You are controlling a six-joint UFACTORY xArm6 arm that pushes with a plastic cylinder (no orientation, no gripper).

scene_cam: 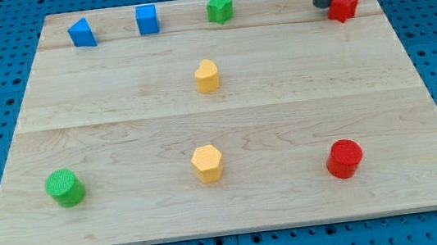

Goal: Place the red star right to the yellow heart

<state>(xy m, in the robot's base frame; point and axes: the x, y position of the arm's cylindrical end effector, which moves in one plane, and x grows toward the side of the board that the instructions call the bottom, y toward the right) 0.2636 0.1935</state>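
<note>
My tip (324, 4), its rod cut off by the view's top, touches the red star (343, 5) from the view's left, well apart from the yellow heart (207, 76).

Our body: one dark rod

All we see of ourselves is a straight rod, dark grey to near black, round in section and smooth, with a matte finish and a faint lighter sheen down its left side. It enters from the view's top edge, so its upper part and the arm above are cut off. It keeps the same width along the visible length and ends in my tip (325, 4), a blunt, flat-cut end with no taper. We make out no cables, screws, labels or markings on it; the surface looks plain and uniform throughout.
</note>
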